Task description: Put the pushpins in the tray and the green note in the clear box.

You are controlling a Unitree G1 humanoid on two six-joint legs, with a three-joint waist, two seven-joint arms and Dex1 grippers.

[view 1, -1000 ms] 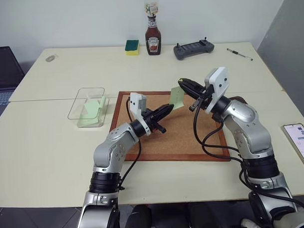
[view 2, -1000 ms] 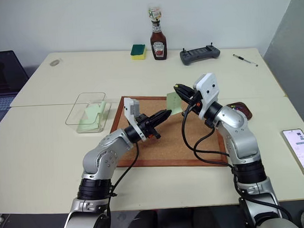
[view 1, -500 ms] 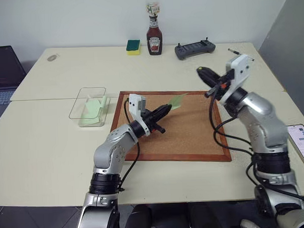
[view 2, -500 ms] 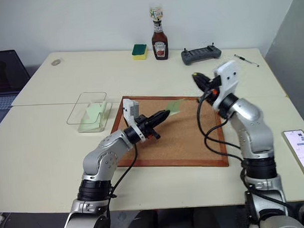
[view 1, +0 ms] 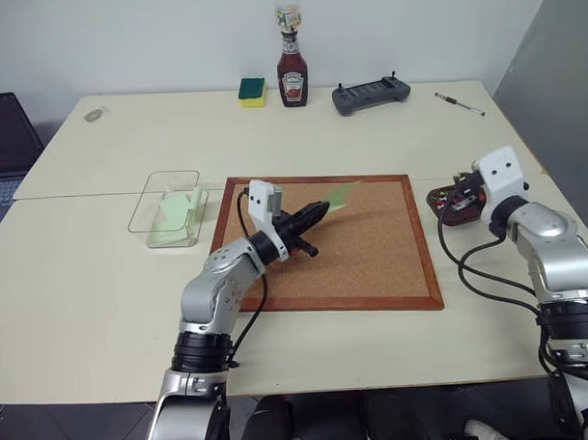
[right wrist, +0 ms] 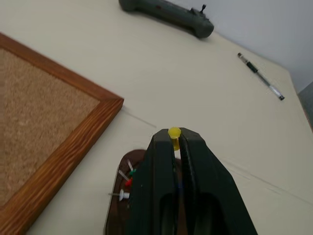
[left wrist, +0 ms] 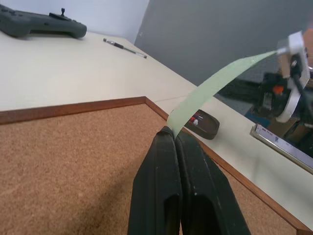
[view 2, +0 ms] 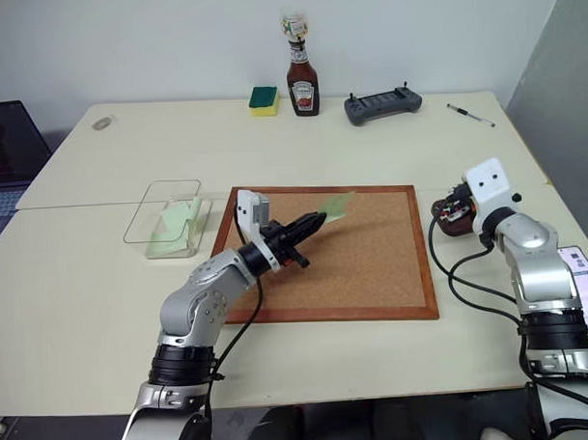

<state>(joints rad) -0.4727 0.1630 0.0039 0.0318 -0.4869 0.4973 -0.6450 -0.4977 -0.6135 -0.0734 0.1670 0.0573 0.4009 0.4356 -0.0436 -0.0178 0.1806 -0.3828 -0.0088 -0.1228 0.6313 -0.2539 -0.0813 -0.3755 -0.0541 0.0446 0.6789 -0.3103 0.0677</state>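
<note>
1. Now, from the head views, our right gripper (view 2: 455, 208) hangs over the tray (view 1: 454, 214), which sits just beside the corkboard (view 1: 373, 275) on its right. To do this step well, we should lower until the pin is inside the tray's rim, then part the fingers without jerking.
2. Our left gripper (view 1: 318, 211) is above the corkboard, pinched shut on one edge of the note (view 1: 340, 196). The clear box (view 1: 167, 191) lies left of the corkboard, with pale green slips already in it.
3. Through the left wrist view, the note (left wrist: 215, 85) runs as a curved strip, its long axis leading away from the fingertips.
4. Through the right wrist view, the fingers are clamped on a yellow pin (right wrist: 174, 133), head outermost, shaft along the fingers. Other pins (right wrist: 126, 179) lie in the tray (right wrist: 115, 215) below.
</note>
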